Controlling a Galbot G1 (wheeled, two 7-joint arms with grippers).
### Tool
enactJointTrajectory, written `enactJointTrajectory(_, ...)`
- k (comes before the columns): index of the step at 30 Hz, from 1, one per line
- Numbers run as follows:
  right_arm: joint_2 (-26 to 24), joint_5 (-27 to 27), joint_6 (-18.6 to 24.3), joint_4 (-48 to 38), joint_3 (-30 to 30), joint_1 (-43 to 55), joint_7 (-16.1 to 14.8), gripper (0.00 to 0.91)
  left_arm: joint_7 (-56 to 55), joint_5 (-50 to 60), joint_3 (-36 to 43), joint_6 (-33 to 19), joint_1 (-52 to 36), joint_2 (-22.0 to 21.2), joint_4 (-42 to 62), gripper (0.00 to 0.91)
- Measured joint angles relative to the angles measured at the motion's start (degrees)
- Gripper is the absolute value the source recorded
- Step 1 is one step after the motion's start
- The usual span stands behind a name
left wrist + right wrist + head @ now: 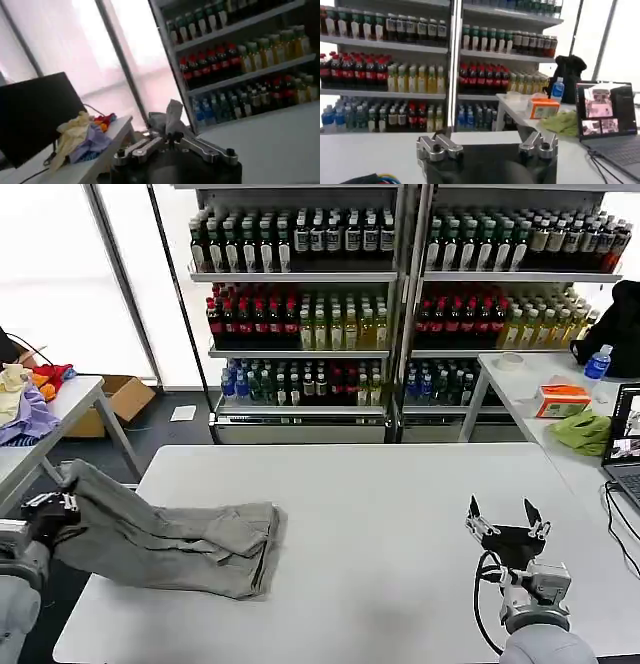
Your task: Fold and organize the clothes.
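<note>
Left end effector: at the desk's left edge, fingers together, clamped on a bunch of the grey shirt. Left wrist view confirms it: a tuft of grey shirt sticks up between the closed fingers.

Shirt: light grey, crumpled, partly folded. It lies on the left part of the white desk. One end is lifted off the desk edge toward the left end effector and pulled taut; the rest trails right across the desk and ends in a bunched, doubled-over edge. No print or buttons can be made out.

Right end effector: over the right part of the desk, near the front edge, well apart from the shirt. Fingers spread wide, pointing up and away, nothing between them. Right wrist view shows the two fingers apart, with bare desk beyond.

Behind the desk: shelves of drink bottles. To the right of the desk, a side table with a laptop and a green cloth.
</note>
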Motion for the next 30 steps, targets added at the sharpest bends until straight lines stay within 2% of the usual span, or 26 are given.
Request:
enactJointTrajectory(7,0.9,-0.6,-0.4,1.6,1.3,-1.9,0.5,0.907,-1.6,-0.8,10.1,2.5,-1.0,-3.4,-6.2,0.000)
enactJointTrajectory(16,2.8,-1.8,0.0,3.4,3.0,-5.0,0.5,0.907,-3.6,-2.5,23.0,5.2,-3.2,-7.2,-8.4,0.000)
enactJointTrajectory(27,4.9,-3.6,0.3,4.4,3.0,-7.1,0.5,0.907,-4.4,-4.6,30.3,6.5,-5.6,-9.3,-8.0,0.000)
enactJointTrajectory(28,5.0,-3.7,0.3,4.4,3.0,-7.2,0.5,0.907,-4.4,-4.6,30.6,6.6,-5.6,-9.5,-7.9,0.615)
enactJointTrajectory(29,5.1,-3.7,0.3,4.4,2.9,-7.3,0.6,0.907,-4.3,-4.7,31.0,6.6,-5.7,-9.7,-7.6,0.907)
enactJointTrajectory(30,5.2,-3.8,0.3,4.4,2.9,-7.3,0.6,0.907,-4.3,-4.7,31.3,6.7,-5.9,-9.9,-7.5,0.907)
